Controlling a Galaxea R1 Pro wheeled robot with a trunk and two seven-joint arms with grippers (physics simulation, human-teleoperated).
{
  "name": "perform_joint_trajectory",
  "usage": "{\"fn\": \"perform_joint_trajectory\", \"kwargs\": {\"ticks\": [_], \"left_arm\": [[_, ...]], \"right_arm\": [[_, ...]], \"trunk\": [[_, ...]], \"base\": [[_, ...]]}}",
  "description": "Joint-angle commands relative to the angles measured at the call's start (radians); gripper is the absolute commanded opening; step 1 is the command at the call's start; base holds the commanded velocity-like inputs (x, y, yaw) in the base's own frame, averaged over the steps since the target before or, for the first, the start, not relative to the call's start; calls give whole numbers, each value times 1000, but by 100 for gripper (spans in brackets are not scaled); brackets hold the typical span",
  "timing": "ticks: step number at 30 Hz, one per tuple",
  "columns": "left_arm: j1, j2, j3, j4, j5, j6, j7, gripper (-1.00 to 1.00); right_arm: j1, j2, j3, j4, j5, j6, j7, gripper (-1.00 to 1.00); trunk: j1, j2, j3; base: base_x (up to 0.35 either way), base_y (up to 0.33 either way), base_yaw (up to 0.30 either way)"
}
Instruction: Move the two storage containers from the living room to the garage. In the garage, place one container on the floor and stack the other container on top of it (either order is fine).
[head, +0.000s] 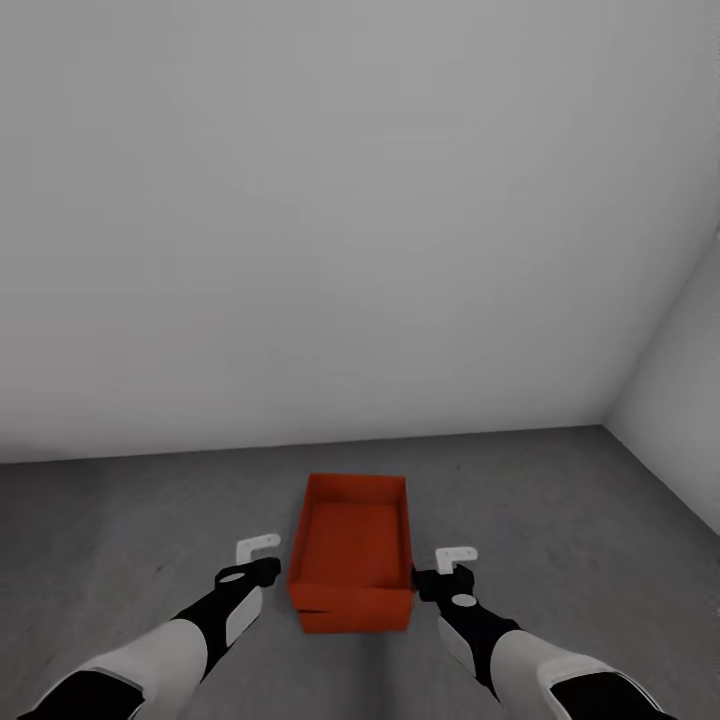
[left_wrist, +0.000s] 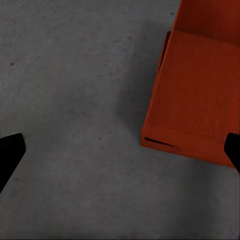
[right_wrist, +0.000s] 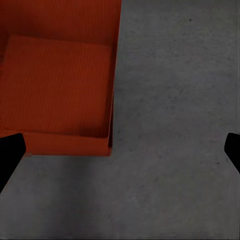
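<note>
dark grey mottled concrete floor (head: 120, 520); plain pale grey wall (head: 330, 200) at the far side, a second wall (head: 680, 390) at right forming a corner; two orange-red containers (head: 352, 565) sit on the floor near the robot, one nested on top of the other, the lower rim (head: 355, 621) peeking out at the near end; left gripper (head: 258, 553) just left of the stack, spread wide, holding nothing; right gripper (head: 450, 562) just right of it, also wide, empty; nothing else stands on the floor around the stack
</note>
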Motion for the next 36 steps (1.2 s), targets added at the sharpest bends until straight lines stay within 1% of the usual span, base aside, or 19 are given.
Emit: {"fn": "perform_joint_trajectory", "kwargs": {"ticks": [1, 11, 15, 27, 32, 36], "left_arm": [[-1, 0, -9, 0, 9, 0, 5, 100], [-1, 1, -9, 2, 8, 0, 5, 100], [-1, 1, -9, 3, 8, 0, 5, 100], [-1, 1, -9, 6, 8, 0, 5, 100], [-1, 1, -9, 9, 8, 0, 4, 100], [-1, 2, -9, 10, 7, -1, 3, 100]], "right_arm": [[-1, 1, 8, 1, -2, -2, -6, 100], [-1, 0, 8, 1, -2, -1, -8, 100], [-1, -8, 8, 0, 2, -1, -7, 100], [-1, -10, 8, 0, 3, -1, -7, 100], [-1, -4, 8, 1, 4, -1, -9, 100], [-1, -6, 8, 2, 4, -1, -10, 100]], "trunk": [[0, -2, -2], [0, -2, -2], [0, -2, -2], [0, -2, -2], [0, -2, -2], [0, -2, -2]], "base": [[-344, 0, 0], [-344, 0, 0], [-345, 0, 0], [-340, 0, 0], [-112, 0, 0], [-9, 0, 0]]}}
